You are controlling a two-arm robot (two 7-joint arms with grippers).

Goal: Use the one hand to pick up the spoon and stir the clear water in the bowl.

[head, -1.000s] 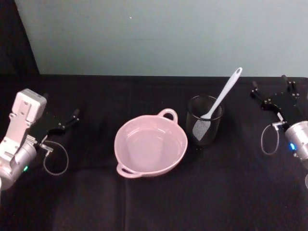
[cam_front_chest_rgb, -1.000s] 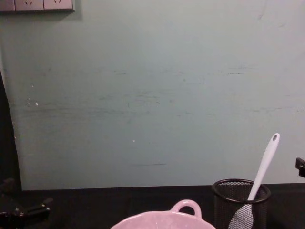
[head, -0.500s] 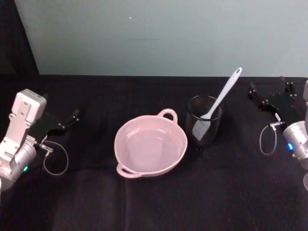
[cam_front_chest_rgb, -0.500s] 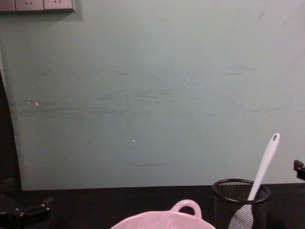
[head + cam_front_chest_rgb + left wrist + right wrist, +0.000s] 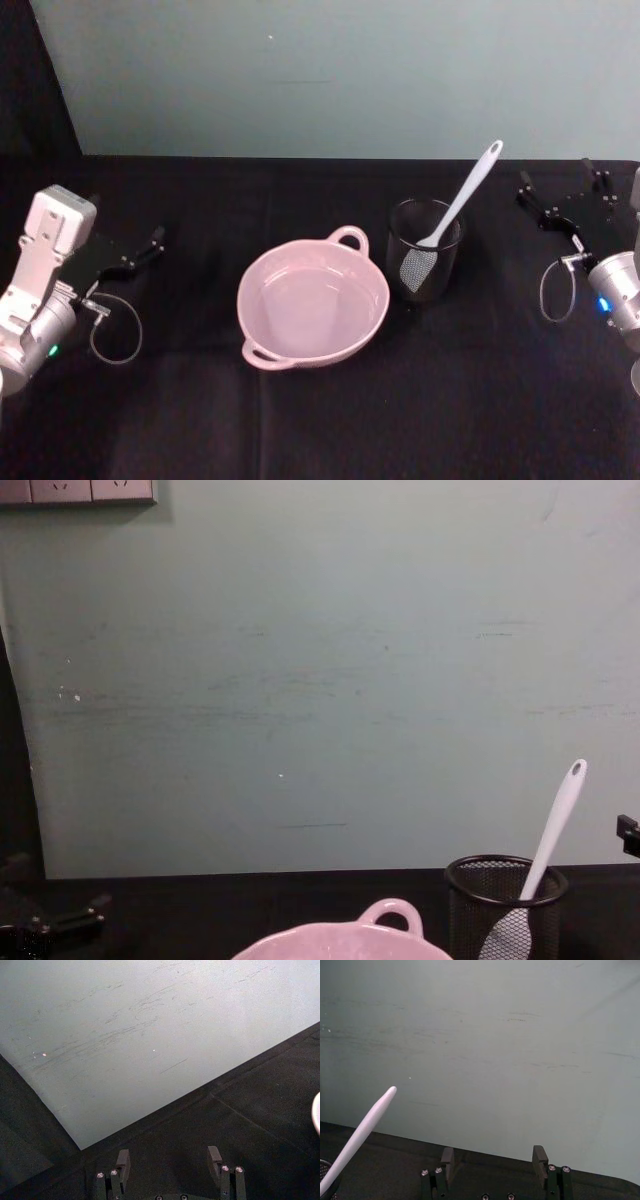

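Nothing grabbed yet. One spoon [image 5: 462, 197] standing blade-down in the one black mesh cup [image 5: 424, 250], handle leaning up and toward the far right, just right of the one pink bowl [image 5: 313, 301] mid-surface with clear water in it. Two grippers total: right gripper [image 5: 563, 203] hanging at the right edge, near the spoon handle but apart from it, jaws spread wide with nothing between; left gripper [image 5: 140, 250] parked far left, well apart from everything, jaws also spread and empty. Looks like the reach-for-the-spoon step, so probably best to come in with the right one since it's closest. Should aim for the upper handle, clear of the cup rim, line the jaws up across the slim shaft and match its tilt before closing. Then lift along the lean rather than sideways, or the light mesh cup might tip or drag toward the bowl. Black cloth surface [image 5: 330, 420] underneath, pale wall behind.
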